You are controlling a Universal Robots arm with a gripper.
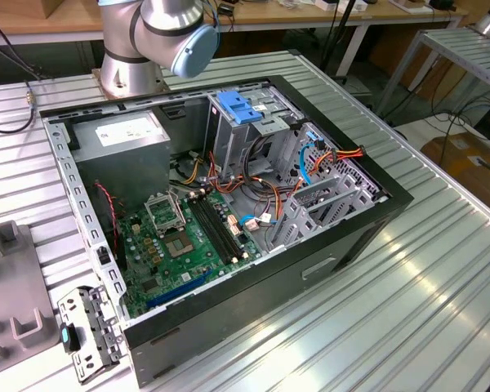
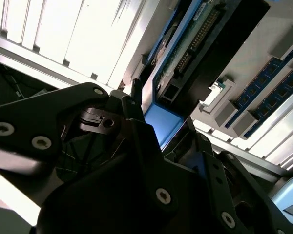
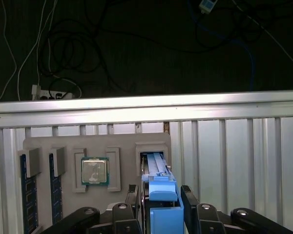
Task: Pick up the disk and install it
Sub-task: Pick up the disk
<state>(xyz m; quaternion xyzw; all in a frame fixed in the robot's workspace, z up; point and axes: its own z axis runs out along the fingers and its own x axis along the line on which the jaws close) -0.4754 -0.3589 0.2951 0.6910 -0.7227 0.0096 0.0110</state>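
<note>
Blue-railed disk, first wrist view: standing on edge in a slot of the grey holder, blue edge up. So the disk is dead centre under the hand, not off to either side.
Hand: looks clamped on the disk's blue end tab, one finger flat against each face, no gap to speak of.
Long axis: lying level, across the way the hand points. Reckon any lift has to go straight up or bind on the slot walls.
Neighbours: processor chip and memory sticks parked in the same holder, beside the disk, not touching it.
Holder: flat on the ribbed metal surface.
Second wrist view: same grip from close in. Blue tab pinched between the dark fingers, green circuit board and connector strip of the disk stretching off beyond them.
Exterior view: open computer case lying on the surface, pale-blue plate on top of the drive cage, arm rising behind the case.
</note>
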